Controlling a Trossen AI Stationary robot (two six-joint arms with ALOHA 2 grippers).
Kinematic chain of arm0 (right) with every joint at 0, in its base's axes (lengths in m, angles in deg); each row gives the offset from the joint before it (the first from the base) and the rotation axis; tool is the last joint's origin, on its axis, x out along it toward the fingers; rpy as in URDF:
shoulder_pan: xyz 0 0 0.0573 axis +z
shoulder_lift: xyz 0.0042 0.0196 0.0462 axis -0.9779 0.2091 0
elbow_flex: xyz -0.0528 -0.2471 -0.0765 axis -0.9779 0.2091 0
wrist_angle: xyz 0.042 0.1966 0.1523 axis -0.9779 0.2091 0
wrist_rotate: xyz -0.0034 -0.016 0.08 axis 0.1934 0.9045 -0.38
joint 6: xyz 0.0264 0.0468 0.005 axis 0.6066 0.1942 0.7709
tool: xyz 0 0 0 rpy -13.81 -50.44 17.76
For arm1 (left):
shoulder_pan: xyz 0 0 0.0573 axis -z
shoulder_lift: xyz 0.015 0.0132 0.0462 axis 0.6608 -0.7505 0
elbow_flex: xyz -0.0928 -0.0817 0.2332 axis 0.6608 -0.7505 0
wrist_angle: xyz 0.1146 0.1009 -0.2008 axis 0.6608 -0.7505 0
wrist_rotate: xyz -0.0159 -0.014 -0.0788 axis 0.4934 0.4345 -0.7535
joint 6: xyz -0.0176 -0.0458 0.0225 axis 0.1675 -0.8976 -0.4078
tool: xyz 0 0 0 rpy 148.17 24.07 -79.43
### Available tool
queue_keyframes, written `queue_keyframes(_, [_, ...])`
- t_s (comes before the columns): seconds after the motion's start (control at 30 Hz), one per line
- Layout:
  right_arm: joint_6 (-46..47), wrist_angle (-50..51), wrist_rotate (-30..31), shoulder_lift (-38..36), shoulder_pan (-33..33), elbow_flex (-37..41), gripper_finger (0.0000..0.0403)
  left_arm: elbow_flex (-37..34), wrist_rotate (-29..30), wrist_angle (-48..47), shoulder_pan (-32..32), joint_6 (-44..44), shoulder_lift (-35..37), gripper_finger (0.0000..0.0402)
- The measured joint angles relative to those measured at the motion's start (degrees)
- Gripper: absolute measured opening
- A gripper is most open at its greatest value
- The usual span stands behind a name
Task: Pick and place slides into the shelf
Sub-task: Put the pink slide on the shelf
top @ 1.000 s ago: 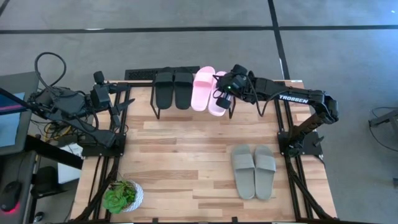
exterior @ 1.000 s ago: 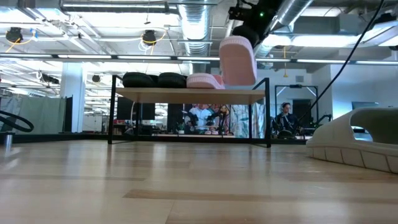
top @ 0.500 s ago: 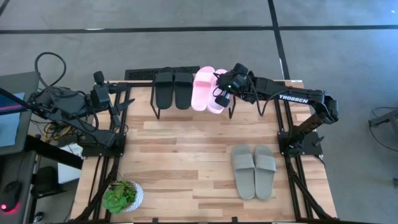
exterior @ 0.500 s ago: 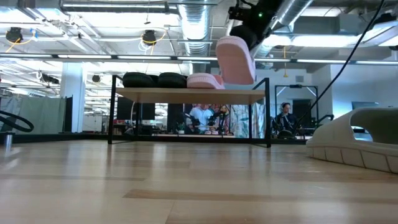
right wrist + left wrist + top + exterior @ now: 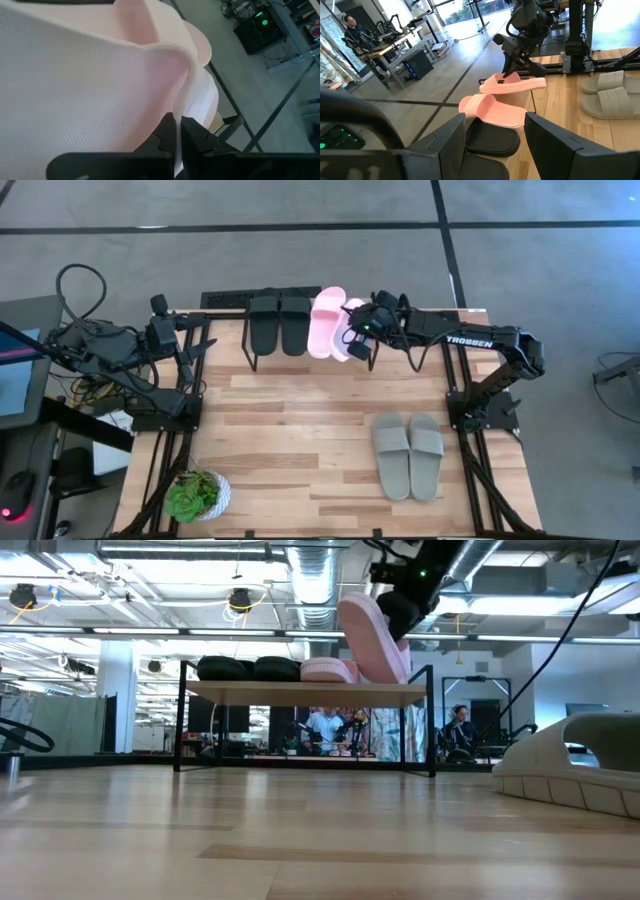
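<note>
The shelf [image 5: 300, 345] stands at the table's far edge. On its plank lie two black slides [image 5: 280, 322] and one light pink slide [image 5: 325, 322], soles down. My right gripper [image 5: 358, 340] is shut on the second pink slide [image 5: 351, 320] over the shelf's right end. In the low view this slide [image 5: 372, 638] stands tilted, its lower end at the plank [image 5: 300, 692]. The grey-green pair [image 5: 407, 455] lies flat on the table's near right. My left gripper [image 5: 495, 145] is open and empty at the table's left edge. My right gripper pinches a thin pink edge of the slide [image 5: 179, 117] between its two fingers; it looks like the edge of the wide strap. The fingers come slanting down from the table's right [image 5: 402, 612]. The slide is tilted, one end high and the other down by the shelf top; I cannot tell whether it touches.
A small potted plant [image 5: 197, 494] stands at the table's near left corner. Black arm frames run along both table sides [image 5: 170, 410] [image 5: 470, 410]. The wooden tabletop [image 5: 300, 440] is bare between the shelf and the grey-green pair.
My right gripper has gone a little toward the table's left and down over the shelf's right end, still shut on the pink slide. The slide has tipped from nearly upright to a clear slant, its upper end leaning toward the other pink slide.
</note>
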Motion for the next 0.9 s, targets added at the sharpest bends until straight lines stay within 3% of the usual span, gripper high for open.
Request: queue_keyframes(0.9, [-5.24,8.90,1.14,-3.07,1.88,0.11,0.0000,0.00,0.00,0.31,-0.01,0.04,0.00,0.0192])
